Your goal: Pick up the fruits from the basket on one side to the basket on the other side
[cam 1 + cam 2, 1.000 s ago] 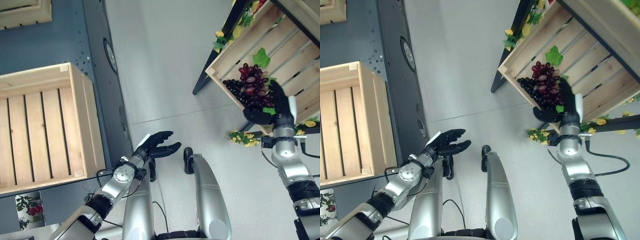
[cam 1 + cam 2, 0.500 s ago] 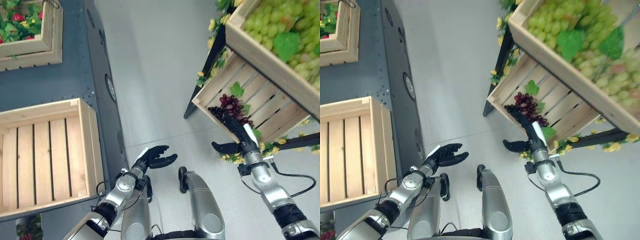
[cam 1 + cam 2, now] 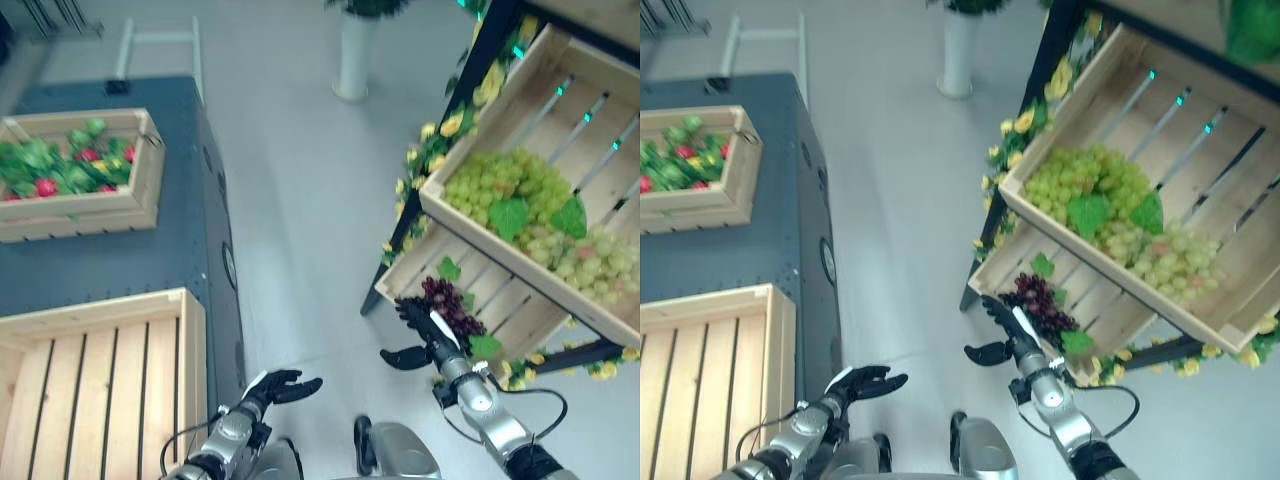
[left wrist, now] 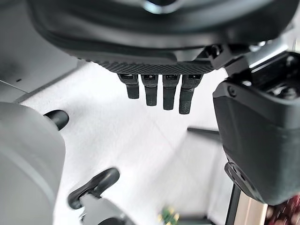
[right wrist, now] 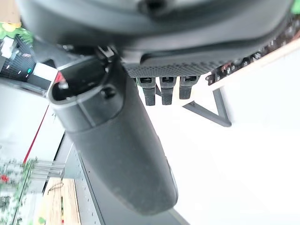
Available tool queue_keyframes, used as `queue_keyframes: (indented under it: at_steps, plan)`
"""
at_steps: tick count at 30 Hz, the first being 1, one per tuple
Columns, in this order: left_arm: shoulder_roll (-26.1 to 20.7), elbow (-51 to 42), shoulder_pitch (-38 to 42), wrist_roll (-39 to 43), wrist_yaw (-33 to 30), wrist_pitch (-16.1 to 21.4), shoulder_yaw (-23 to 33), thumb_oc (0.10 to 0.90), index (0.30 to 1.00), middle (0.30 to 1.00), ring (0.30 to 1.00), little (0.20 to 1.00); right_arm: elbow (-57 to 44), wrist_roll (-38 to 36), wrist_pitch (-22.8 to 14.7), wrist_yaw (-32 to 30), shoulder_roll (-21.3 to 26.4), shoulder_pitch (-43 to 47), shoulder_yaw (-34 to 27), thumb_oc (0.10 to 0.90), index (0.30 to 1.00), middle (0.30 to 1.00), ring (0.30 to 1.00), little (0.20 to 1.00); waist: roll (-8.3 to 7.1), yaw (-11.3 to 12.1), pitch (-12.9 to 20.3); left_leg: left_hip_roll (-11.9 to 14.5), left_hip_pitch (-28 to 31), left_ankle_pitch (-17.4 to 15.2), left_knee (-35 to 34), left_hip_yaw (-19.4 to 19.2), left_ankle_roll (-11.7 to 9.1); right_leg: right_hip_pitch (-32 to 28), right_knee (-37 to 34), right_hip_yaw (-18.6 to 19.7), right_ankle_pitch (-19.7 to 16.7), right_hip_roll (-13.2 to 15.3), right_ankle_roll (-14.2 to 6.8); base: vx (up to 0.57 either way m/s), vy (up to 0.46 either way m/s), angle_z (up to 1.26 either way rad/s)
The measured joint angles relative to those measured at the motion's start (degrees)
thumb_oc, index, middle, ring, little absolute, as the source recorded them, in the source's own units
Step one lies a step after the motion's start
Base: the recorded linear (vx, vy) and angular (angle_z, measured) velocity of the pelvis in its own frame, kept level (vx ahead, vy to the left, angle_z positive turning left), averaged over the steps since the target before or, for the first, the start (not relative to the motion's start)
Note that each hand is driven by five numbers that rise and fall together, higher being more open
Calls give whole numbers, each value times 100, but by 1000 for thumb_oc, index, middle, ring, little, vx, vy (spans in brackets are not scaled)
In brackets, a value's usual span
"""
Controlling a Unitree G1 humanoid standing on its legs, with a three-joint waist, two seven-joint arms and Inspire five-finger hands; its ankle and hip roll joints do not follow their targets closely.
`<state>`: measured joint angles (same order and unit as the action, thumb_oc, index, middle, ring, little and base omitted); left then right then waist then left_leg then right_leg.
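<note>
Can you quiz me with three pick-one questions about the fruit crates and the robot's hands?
1. Where are the purple grapes?
A. in the lower slanted crate
B. on the floor
C. in the left hand

2. What colour are the grapes in the crate above?
A. red
B. green
C. blue

3. How is the right hand?
A. closed round grapes
B. open, holding nothing
C. gripping a crate edge

Answers: 1 A, the dark bunch lies on its slats. 2 B, the pale green grapes lie in it. 3 B, fingers straight, thumb spread beside the bunch.
</note>
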<state>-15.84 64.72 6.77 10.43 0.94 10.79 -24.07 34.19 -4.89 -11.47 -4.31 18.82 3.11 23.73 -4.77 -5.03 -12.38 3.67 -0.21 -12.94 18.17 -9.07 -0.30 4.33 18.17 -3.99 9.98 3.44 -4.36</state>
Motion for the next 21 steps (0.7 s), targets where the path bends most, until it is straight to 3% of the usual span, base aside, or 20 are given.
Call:
queue_keyframes:
  at_steps: [7,12,16,21]
  plan:
    - [158,263,-425,-440,-81,163,224,800,900,900,900,900,1334,-4,65,94,-208,-132,39,800,900,900,900,900,268,139,294,-144,442,341,-797,120,42,-384,-621,-127,-165,69,-75,59,-4,11]
    - [150,489,-513,-587,-76,194,310,800,900,900,900,900,1855,-2,77,168,-268,-166,25,800,900,900,900,900,302,190,569,-167,636,647,-1397,160,41,-537,-1124,-137,-404,34,-75,38,-15,1]
    - [147,504,-622,-637,-34,488,295,800,900,900,900,900,2370,5,86,267,-332,-256,9,800,900,900,900,900,316,309,767,-184,740,842,-1762,268,49,-712,-1604,-151,-644,-1,-81,23,-1,4]
    - [169,502,-660,-789,-158,597,181,800,900,900,900,900,2967,6,219,315,-515,-285,-79,800,900,900,900,900,411,377,898,-202,760,1041,-2076,318,50,-808,-2031,-194,-895,-17,-82,10,28,5]
